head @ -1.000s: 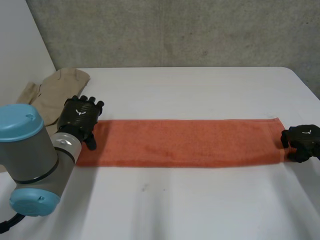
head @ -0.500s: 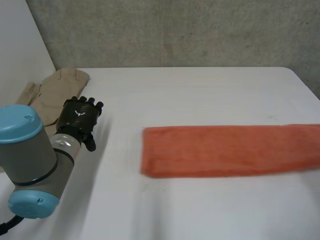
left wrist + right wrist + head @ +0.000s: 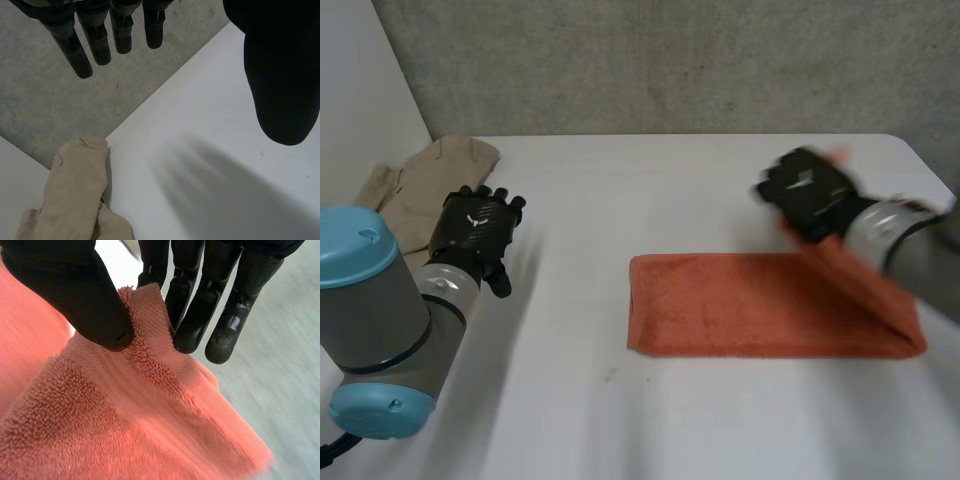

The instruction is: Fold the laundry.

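Closest in was the left arm [image 3: 365,330], a grey joint with light-blue caps, down at the near left of the white table [image 3: 650,420]. Just past it the orange towel [image 3: 750,305] lay flat on the right half of the table, running left to right. Its right end was pulled up off the surface and slanted back over the rest.

The left hand [image 3: 475,232] sat further back on the left, well apart from the towel, over bare table. In its wrist view the fingers [image 3: 95,45] were straight and spread away from the thumb [image 3: 280,75], with nothing in them.

The right hand [image 3: 807,192] was up in the air above the towel's right part. Its wrist view showed its thumb [image 3: 75,285] pinching the towel's hemmed edge against its fingers [image 3: 200,310], so definitely clamped on the cloth.

At the far left edge a beige cloth [image 3: 430,175] lay crumpled, just beyond the left hand's fingertips. Behind it all was a grey concrete wall [image 3: 670,60].
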